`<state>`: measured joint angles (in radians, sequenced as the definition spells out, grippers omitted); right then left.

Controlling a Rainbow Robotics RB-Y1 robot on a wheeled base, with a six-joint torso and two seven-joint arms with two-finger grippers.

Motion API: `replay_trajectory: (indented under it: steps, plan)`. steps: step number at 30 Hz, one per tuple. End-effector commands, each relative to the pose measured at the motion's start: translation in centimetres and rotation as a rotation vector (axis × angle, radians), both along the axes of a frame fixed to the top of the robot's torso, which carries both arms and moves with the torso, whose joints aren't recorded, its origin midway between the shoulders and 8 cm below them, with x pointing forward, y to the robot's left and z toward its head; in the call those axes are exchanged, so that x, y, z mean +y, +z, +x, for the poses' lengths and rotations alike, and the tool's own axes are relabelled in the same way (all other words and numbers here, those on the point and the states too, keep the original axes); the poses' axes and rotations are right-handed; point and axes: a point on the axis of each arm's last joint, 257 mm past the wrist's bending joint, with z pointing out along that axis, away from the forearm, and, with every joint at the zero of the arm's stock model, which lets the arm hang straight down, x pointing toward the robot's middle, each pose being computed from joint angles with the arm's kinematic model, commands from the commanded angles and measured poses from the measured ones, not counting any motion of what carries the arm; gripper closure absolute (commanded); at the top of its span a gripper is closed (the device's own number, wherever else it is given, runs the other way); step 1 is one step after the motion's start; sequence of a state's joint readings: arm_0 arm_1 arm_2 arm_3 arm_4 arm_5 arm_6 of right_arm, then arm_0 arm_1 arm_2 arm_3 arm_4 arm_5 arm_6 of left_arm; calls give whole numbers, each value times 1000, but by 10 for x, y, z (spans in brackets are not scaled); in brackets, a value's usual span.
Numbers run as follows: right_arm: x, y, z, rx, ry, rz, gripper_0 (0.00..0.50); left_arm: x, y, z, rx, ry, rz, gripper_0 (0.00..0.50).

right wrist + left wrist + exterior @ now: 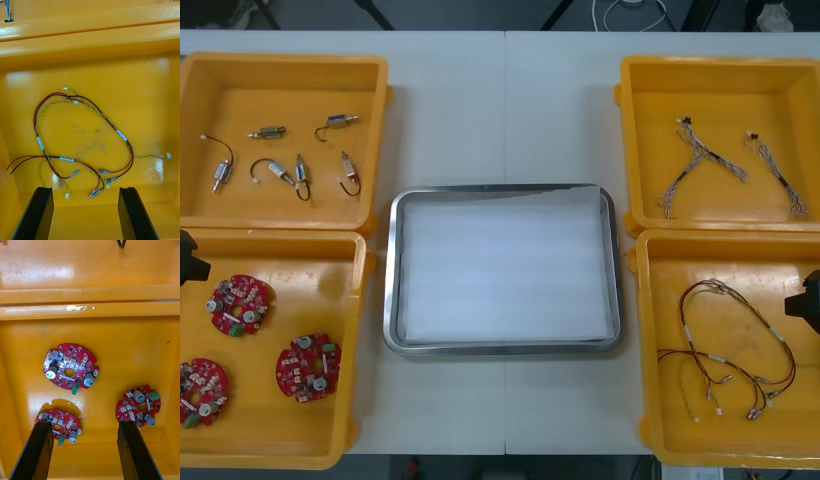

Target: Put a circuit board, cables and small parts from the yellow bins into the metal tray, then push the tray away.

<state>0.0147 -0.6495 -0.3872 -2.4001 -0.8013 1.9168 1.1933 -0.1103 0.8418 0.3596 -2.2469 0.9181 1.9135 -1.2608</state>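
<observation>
I take 12 o'clock as the table's [500,110] far edge. The metal tray [392,290] sits at the centre, white inside with nothing in it, and its long axis runs from 9 to 3 o'clock. From the tray, the far-left bin [280,205] lies at 10 o'clock and holds several small metal parts [338,122] with curled dark leads. They are scattered, two of them close together, and point in different directions. At 8 o'clock the near-left bin [290,290] holds three round red circuit boards [308,367], all lying flat and none touching another. My left gripper [85,425] hovers over this bin with its fingers spread and nothing between them. In its wrist view one board lies just by one fingertip, another near the other fingertip, and the third farther off between them. At 2 o'clock the far-right bin [720,110] holds two bundles of twisted blue and white cables [700,165]. One forks roughly toward 4 and 7 o'clock and the other stretches from 11 to 5. At 4 o'clock the near-right bin [740,260] holds the red and yellow cables [740,340], mixed with black ones in a loose loop. The connector ends are gathered toward the near side of the bin. My right gripper [85,191] hangs above this bin, also spread wide and holding nothing. The connector ends lie just beyond the gap between its fingers.
</observation>
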Motion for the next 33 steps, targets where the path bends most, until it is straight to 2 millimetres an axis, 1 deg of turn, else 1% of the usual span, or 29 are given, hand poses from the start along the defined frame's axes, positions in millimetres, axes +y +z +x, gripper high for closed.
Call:
replay_trajectory:
  steps: [1,33]
  plan:
    - [-13,9,-5,-10,-37,-26,0,17,14,-4,-16,-42,88,0]
    - [-13,9,-5,-10,-37,-26,0,17,14,-4,-16,-42,88,0]
